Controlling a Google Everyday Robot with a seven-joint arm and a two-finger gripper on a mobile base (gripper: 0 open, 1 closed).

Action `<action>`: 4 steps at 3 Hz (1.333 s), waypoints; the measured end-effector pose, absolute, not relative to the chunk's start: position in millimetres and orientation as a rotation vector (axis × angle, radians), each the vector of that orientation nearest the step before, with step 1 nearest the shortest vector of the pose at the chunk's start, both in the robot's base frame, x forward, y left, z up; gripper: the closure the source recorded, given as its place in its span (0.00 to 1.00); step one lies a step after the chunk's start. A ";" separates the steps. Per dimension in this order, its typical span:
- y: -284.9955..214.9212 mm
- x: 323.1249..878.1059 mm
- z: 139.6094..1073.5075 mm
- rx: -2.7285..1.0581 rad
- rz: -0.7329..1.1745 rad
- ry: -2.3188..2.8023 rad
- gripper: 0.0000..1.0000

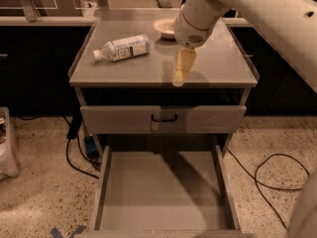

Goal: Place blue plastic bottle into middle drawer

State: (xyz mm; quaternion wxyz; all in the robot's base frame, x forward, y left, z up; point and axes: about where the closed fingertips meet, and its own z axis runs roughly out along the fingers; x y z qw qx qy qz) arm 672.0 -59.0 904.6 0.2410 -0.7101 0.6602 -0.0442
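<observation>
The blue plastic bottle (123, 48) lies on its side on the cabinet top (223, 63), at the left, white cap pointing left. The middle drawer (161, 192) is pulled out below, a wide grey tray with a bare floor. My gripper (180, 72) hangs from the white arm over the front middle of the cabinet top, to the right of the bottle and apart from it. It holds nothing that I can see.
A shallow white bowl (166, 28) sits at the back of the top, partly behind my arm. The closed upper drawer front has a small black handle (164, 118). Cables (267, 172) lie on the speckled floor on both sides.
</observation>
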 end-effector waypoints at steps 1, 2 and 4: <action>-32.7 707.8 899.7 -2.051 -0.122 1.711 0.00; 0.3 743.4 893.3 -2.140 -0.110 1.610 0.00; 50.6 791.2 888.5 -2.210 -0.081 1.462 0.00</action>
